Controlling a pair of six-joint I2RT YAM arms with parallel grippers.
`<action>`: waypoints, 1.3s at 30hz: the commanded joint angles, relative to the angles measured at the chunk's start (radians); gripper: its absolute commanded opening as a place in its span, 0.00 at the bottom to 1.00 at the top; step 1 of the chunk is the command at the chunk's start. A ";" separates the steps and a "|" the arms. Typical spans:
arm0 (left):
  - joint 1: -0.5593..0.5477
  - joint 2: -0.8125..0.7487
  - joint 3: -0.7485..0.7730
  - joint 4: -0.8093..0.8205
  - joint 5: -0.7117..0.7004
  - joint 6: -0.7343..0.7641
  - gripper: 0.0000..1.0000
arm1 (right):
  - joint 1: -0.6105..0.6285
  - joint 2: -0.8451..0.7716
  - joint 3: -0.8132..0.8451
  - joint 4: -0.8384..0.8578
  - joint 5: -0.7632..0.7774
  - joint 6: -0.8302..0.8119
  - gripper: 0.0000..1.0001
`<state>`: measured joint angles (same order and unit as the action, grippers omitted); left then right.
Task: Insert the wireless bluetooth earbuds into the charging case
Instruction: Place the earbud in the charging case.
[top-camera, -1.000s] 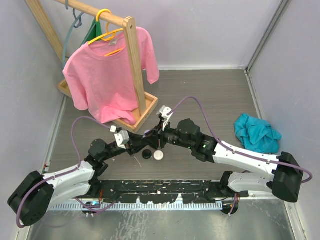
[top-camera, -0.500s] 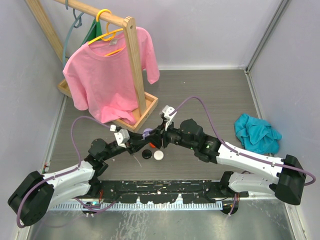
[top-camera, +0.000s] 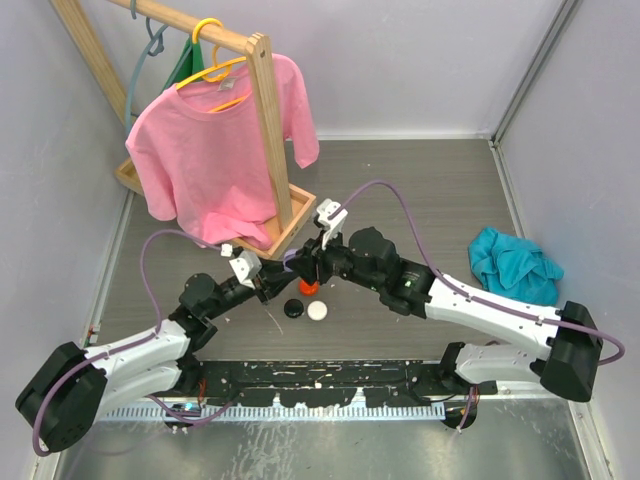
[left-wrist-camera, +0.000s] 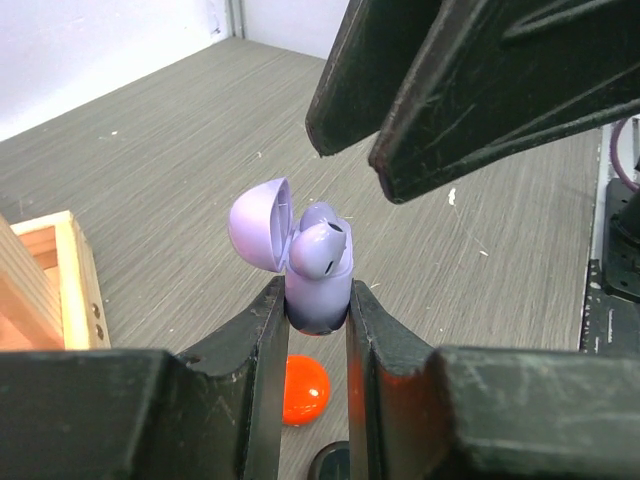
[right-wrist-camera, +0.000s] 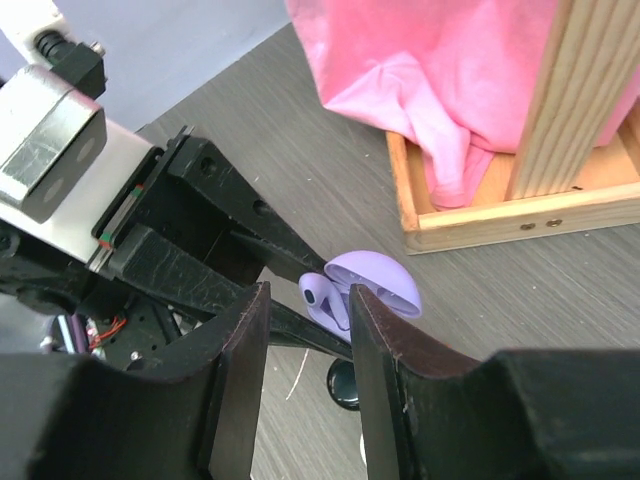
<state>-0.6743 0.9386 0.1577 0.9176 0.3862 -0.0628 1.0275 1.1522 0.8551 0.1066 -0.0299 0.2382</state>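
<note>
Seating: left tool (left-wrist-camera: 316, 292) clamps open purple plastic case (left-wrist-camera: 258, 226); right tool (right-wrist-camera: 308, 300), narrowly parted, empty, should press purple earbud (left-wrist-camera: 322, 250) home.

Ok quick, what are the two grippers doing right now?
Left gripper: closed, holding the purple earbud case, which has its lid open.
Right gripper: open, nothing between its fingers.

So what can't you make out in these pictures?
- Top view: the purple case is mostly covered by the left pincer holding it and by the right pincer. The orange piece is too small to identify.
- Left wrist view: the black round piece is cut off by the bottom edge.
- Right wrist view: pincer fingers hide the case's bottom.
</note>
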 joint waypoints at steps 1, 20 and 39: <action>0.002 -0.001 0.048 0.002 -0.075 0.018 0.00 | 0.024 0.033 0.092 -0.029 0.128 -0.007 0.43; 0.001 -0.006 0.046 0.010 -0.057 0.018 0.00 | 0.082 0.159 0.193 -0.107 0.321 -0.022 0.43; 0.002 -0.007 0.038 0.032 -0.051 0.015 0.00 | 0.082 0.107 0.148 -0.139 0.357 -0.009 0.33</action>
<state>-0.6739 0.9409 0.1650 0.8757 0.3290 -0.0616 1.1072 1.3033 0.9970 -0.0422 0.3038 0.2310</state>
